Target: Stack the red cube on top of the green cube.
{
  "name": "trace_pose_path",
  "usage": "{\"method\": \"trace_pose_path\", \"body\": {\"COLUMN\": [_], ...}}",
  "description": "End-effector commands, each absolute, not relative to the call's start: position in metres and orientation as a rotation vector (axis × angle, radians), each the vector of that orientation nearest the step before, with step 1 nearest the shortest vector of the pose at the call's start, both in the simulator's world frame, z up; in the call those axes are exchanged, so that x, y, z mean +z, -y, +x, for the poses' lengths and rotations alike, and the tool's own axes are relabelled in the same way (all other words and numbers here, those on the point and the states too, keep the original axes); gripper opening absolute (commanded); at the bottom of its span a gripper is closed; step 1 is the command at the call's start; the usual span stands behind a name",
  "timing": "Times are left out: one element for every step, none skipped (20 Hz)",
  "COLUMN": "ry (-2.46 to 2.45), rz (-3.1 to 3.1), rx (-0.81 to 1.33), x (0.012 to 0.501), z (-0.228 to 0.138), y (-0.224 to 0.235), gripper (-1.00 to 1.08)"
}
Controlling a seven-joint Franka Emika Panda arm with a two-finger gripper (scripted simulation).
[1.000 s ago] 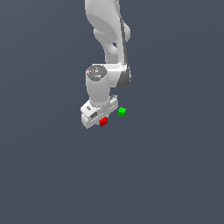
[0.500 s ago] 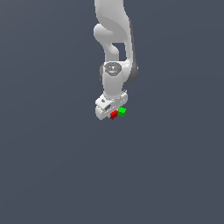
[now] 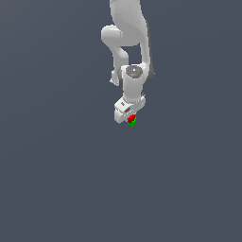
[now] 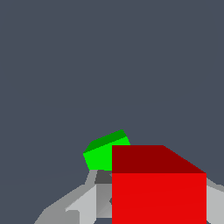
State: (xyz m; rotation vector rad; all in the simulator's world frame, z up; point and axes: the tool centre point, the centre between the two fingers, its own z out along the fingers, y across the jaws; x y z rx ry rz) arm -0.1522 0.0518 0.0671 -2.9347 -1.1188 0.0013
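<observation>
Hand [image 3: 129, 117]: clenched on red cube [image 4: 158, 192], cube between fingers. Green cube [image 4: 105, 151]: directly under hand, just below red cube; contact btwn cubes unclear. Grey tabotop [image 3: 56, 179] beneath.

The setting is a single flat field of dull slate blue-grey [image 3: 56, 179] that fills the exterior view from edge to edge, with no seam, corner or horizon line to separate a floor from a wall. The tone is nearly uniform, only very slightly lighter toward the lower part of that view. The light is even and diffuse; no distinct cast shadow or bright patch can be made out on the surface. The wrist view shows the same plain blue-grey ground [image 4: 109, 61] without texture, grain or markings. Whether this ground is a counter or a floor cannot be told.
</observation>
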Motion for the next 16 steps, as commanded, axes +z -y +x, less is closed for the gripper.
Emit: {"method": "trace_pose_path", "body": {"ry": [1.118, 1.118, 1.118, 1.118, 1.118, 1.118, 1.118, 1.118, 1.118, 1.118, 1.118, 1.118, 1.118, 1.118, 1.118, 1.118], "rz": [-2.936, -2.936, -2.936, -2.936, -2.936, -2.936, -2.936, -2.936, -2.936, -2.936, -2.936, -2.936, -2.936, -2.936, -2.936, -2.936], "rx": [0.000, 0.000, 0.000, 0.000, 0.000, 0.000, 0.000, 0.000, 0.000, 0.000, 0.000, 0.000, 0.000, 0.000, 0.000, 0.000], "x": [0.0644, 0.0636, 0.0630, 0.0625, 0.0623, 0.0622, 0.0622, 0.0622, 0.0622, 0.0622, 0.0622, 0.0622, 0.0622, 0.0622, 0.0622, 0.0622], "z": [-0.1597, -0.1617, -0.1631, -0.1641, -0.1647, -0.1649, -0.1649, -0.1649, -0.1649, -0.1649, -0.1649, -0.1649, -0.1649, -0.1649, -0.1649, -0.1649], "y": [-0.0592, -0.0612, -0.0628, -0.0639, -0.0645, -0.0647, -0.0647, -0.0647, -0.0647, -0.0647, -0.0647, -0.0647, -0.0647, -0.0647, -0.0647, -0.0647], "gripper": [-1.00, -1.00, -1.00, -1.00, -1.00, -1.00, 1.00, 1.00, 1.00, 1.00, 1.00, 1.00, 1.00, 1.00, 1.00, 1.00]}}
